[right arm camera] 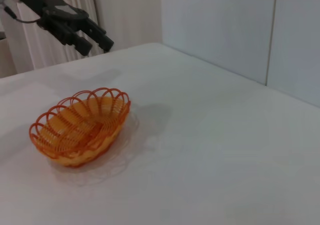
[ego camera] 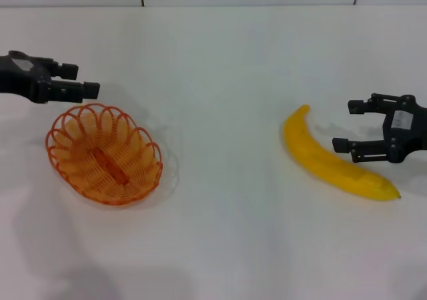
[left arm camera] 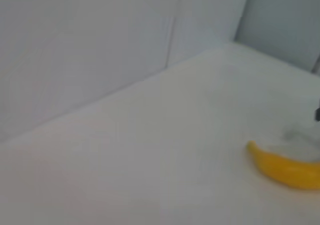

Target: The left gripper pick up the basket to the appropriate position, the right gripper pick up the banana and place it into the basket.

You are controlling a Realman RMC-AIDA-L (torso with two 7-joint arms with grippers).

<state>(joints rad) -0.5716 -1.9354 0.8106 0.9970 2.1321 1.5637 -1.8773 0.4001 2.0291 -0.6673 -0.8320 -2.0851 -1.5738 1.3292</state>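
Nothing is done yet. The basket (ego camera: 104, 155) sits empty on the table (ego camera: 227, 80); the left gripper (ego camera: 81, 78) hovers released above its far rim. Well to the basket's right lies the banana (ego camera: 331, 159), ungrasped, the right gripper (ego camera: 342, 124) released beside it. Both arms are cut off.

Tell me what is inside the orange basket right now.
Nothing: the basket holds only its own wire floor. The banana lies apart on the table by the right pincer. The left pincer hovers near the rim. Nothing hides the inside.
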